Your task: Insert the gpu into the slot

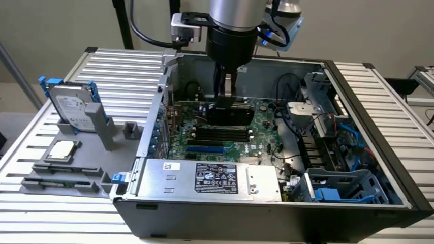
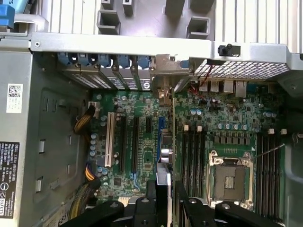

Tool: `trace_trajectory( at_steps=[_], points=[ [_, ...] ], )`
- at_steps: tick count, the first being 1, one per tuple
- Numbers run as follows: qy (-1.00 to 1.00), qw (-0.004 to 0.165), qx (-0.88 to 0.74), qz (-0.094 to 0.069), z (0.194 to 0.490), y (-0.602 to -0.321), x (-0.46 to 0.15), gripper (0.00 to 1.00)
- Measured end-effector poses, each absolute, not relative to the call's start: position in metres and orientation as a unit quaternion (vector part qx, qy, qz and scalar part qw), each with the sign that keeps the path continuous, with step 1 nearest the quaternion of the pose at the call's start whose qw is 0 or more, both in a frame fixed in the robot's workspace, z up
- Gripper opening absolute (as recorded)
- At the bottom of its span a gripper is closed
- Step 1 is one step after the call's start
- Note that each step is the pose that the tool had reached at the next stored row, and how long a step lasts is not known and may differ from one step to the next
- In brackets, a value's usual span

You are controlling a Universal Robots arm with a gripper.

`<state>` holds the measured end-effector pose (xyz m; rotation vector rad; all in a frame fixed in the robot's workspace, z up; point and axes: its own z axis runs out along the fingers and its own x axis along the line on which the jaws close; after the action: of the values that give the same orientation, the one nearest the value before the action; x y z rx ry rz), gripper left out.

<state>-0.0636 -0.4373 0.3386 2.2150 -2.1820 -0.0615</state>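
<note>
Open computer case [image 1: 271, 218]; hand [image 1: 227, 99] holds gpu [image 1: 230, 114] over motherboard [image 1: 261, 137].

We see the lone arm [image 1: 235, 14] hanging straight down from the top edge of the exterior view, its silver final link vertical and its black wrist [image 1: 229, 48] squarely beneath it. A grey camera bracket [image 1: 185, 25] juts from the wrist toward the exterior view's left. Below, the gripper [image 1: 228, 101] points directly downward, slim and upright, with no tilt that we can make out. Its jaws stand part-way apart and are closed on the gpu [image 1: 230, 113], one on each flat face. In the wrist view we find the black fingers [image 2: 147, 204] close either side of the card, which stands edge-on between them, their linkages splaying outward behind.
</note>
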Motion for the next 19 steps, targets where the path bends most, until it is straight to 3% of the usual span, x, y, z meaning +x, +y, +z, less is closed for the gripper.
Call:
trace_trajectory(
  at_steps=[19],
  points=[
    [-0.702,0.016,0.712,-0.02,0.304,-0.437,-0.077,0.26]
  ],
)
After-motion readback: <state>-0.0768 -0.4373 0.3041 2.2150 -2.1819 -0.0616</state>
